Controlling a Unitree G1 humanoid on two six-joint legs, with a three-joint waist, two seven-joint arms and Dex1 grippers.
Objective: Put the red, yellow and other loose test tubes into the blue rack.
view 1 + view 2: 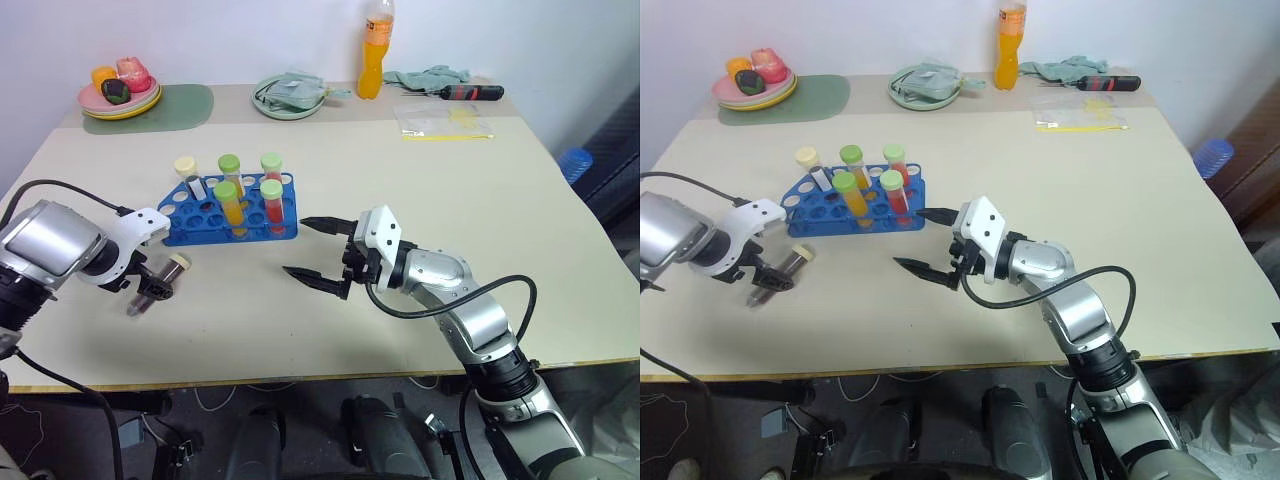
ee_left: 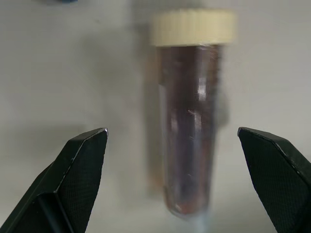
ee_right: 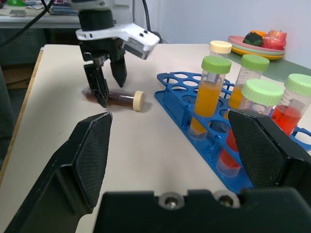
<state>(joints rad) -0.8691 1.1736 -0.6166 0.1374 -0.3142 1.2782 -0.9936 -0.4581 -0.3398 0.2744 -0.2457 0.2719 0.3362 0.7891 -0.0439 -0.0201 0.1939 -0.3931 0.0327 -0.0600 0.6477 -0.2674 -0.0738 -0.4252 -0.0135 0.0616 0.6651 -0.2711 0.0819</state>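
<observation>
near the table's (image 1: 420,200) left edge, left gripper (image 3: 105,83) straddled the lying brown tube (image 1: 160,281) w/ fingers apart, no grip; right gripper (image 1: 318,256) gaped empty beside blue rack (image 1: 185,228).

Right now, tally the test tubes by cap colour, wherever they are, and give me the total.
Green-capped tubes, standing in the blue rack: 4
Cream-capped tube standing in the rack: 1
Cream-capped dark tube lying on the table between the left gripper fingers: 1
Total: 6
</observation>
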